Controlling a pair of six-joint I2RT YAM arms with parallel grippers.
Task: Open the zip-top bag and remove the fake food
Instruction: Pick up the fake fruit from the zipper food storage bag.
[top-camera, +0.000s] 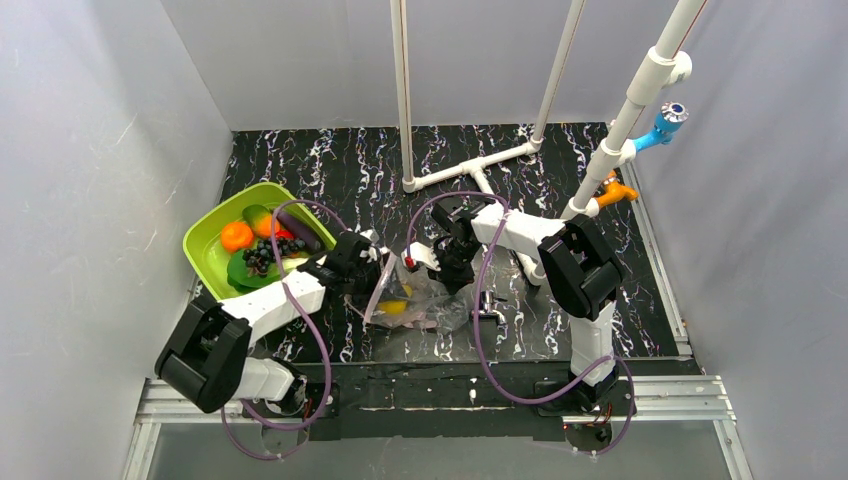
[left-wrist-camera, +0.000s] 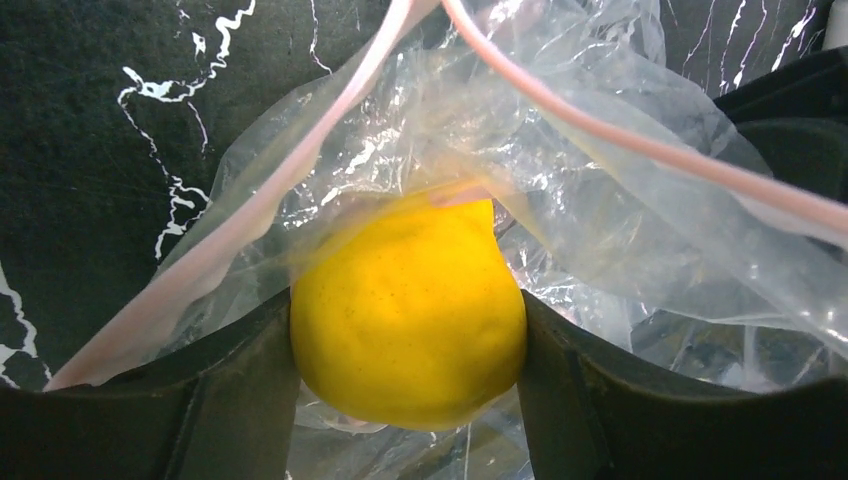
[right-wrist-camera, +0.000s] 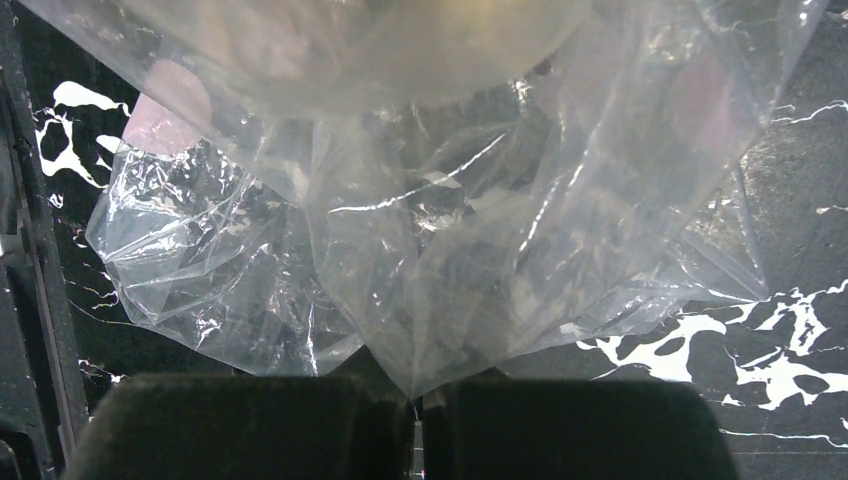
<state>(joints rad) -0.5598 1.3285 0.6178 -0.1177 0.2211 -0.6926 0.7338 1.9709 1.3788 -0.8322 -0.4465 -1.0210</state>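
The clear zip-top bag lies crumpled on the black marbled table between my two arms. In the left wrist view its pinkish zip strip gapes open in a wide V. My left gripper is inside the mouth, shut on the yellow lemon, which is pressed between both fingers. From above, the lemon shows through the plastic by my left gripper. My right gripper is shut on a pinched fold of the bag, on the bag's right side.
A lime-green tray at the left holds an orange, a dark eggplant and green leafy pieces. A white pipe frame stands behind the bag. A small metal fitting lies right of the bag.
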